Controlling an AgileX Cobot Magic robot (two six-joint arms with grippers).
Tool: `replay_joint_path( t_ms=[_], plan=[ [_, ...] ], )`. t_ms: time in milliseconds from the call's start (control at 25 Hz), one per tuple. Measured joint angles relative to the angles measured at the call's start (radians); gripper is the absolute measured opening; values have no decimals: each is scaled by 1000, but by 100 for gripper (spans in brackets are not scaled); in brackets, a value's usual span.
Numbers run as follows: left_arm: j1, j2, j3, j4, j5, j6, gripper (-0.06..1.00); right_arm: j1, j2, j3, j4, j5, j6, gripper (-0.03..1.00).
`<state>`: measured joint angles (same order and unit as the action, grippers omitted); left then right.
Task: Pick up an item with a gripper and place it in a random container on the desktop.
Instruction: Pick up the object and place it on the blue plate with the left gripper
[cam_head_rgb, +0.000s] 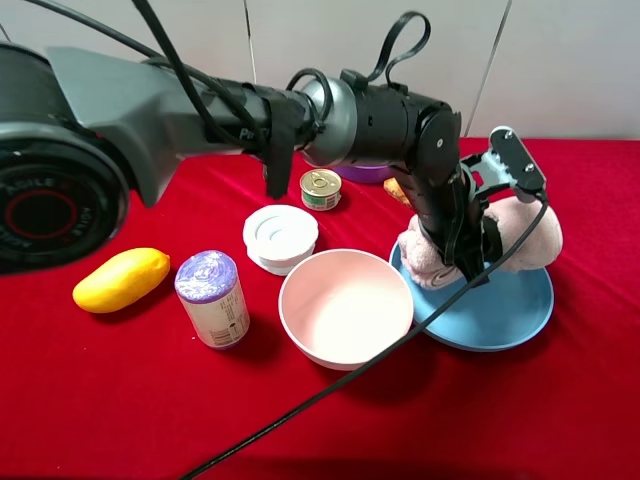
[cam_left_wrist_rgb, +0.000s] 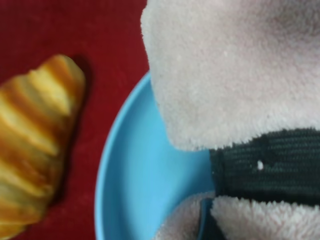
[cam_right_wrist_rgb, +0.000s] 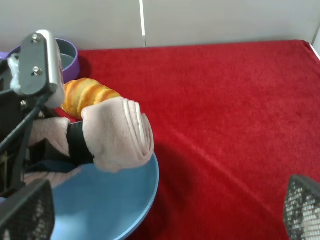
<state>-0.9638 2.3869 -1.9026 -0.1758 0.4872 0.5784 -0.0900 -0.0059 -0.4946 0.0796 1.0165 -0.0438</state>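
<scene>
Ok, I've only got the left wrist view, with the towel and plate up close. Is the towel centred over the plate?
Observer: No. The towel hangs over the far half of the plate; the near half is bare.
Operator: Anything close to the plate that I should mind?
Observer: A pink bowl sits close by its left rim in the high view. I can't tell if they touch.
Operator: And the right gripper?
Observer: The right gripper is open and holds nothing.
</scene>
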Motion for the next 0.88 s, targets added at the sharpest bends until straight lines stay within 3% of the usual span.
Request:
replay_joint_path(
  t_ms=[880],
  plan=[
    [-6,17,0,-4,14,-9,50,0,0,0,1,0,0,69]
  ],
)
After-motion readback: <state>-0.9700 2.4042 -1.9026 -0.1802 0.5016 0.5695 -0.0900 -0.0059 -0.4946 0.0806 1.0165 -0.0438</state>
